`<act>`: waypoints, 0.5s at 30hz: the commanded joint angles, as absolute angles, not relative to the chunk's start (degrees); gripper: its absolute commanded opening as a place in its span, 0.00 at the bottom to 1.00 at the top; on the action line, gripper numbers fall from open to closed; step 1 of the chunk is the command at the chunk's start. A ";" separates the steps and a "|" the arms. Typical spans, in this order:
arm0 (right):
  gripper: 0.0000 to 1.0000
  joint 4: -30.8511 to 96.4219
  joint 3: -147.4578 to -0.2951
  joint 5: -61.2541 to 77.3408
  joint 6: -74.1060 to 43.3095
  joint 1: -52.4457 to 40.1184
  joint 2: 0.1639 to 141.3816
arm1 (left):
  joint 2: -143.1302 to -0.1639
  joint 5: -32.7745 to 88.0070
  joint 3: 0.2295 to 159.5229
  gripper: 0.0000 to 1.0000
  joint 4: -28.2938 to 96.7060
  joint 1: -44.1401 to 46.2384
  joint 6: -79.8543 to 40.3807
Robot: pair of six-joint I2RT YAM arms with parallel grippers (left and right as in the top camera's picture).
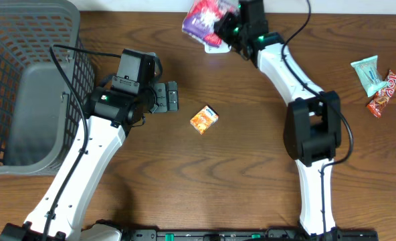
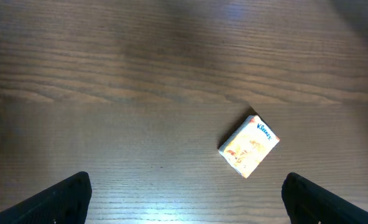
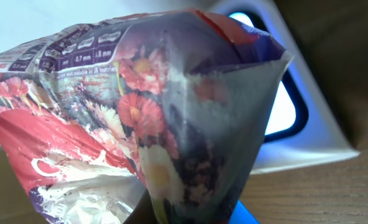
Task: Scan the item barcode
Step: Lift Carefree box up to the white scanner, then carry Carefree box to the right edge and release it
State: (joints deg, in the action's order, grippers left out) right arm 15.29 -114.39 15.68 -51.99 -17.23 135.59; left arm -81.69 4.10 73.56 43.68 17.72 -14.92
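My right tool (image 1: 221,28) is clamped narrow on the purple floral plastic pouch (image 1: 201,17), held at the far edge close in front of the white scanner w/ blue-lit window (image 3: 283,106). Pickup's done and the scan's in hand, I'd say, but I can't tell if the barcode faces the window. Left tool (image 1: 168,97) gapes wide, empty, near the small orange tissue pack (image 1: 203,119). Brown wooden surface (image 1: 238,174): grey mesh basket (image 1: 24,80) left, two snack packs (image 1: 370,72) right. Room barely shows.

Overhead: straight down, part of the table (image 1: 184,174) in frame. Left wrist: looks down at the wood from mid height, sharing the orange pack (image 2: 248,144) with overhead (small there). Right wrist: tight on the floral pouch (image 3: 171,112), also seen overhead.
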 commanded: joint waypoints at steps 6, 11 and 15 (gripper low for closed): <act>0.01 14.46 -115.18 17.54 -52.73 -15.46 133.36 | -82.00 3.38 74.32 0.98 43.94 17.54 -14.39; 0.01 16.38 -115.18 18.33 -48.23 -12.82 129.75 | -82.00 3.38 74.32 0.98 43.94 17.54 -14.39; 0.01 23.38 -115.18 17.23 -43.24 -8.10 125.56 | -82.00 3.38 74.32 0.98 43.94 17.54 -14.39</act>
